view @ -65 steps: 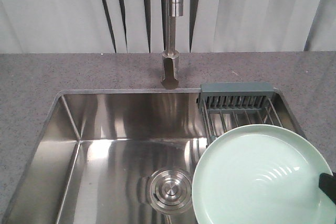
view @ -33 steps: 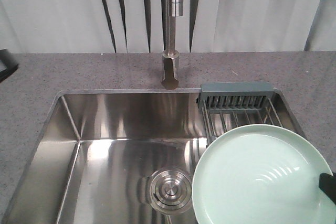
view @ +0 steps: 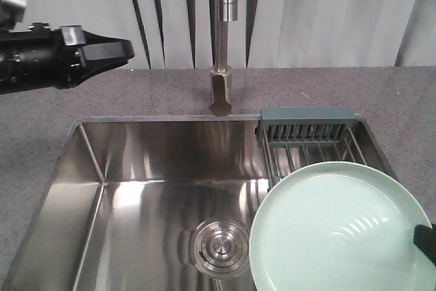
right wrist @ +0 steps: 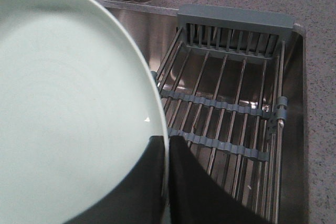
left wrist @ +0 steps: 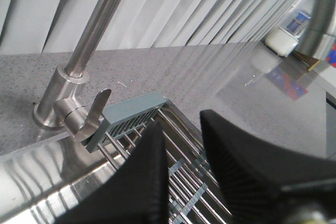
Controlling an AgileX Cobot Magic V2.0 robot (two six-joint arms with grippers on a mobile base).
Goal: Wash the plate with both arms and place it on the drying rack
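Left of the faucet we see the left arm: matte black, ribbed barrel; its fingers finely ridged.

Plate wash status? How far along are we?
Done: the right gripper has the plate clamped by its rim, held over the sink at the drying rack's edge. In hand: the left gripper, jaws open, hovers near the faucet, clear of the plate. Left: no water shows at the faucet, so the wash itself, then setting the plate on the rack.
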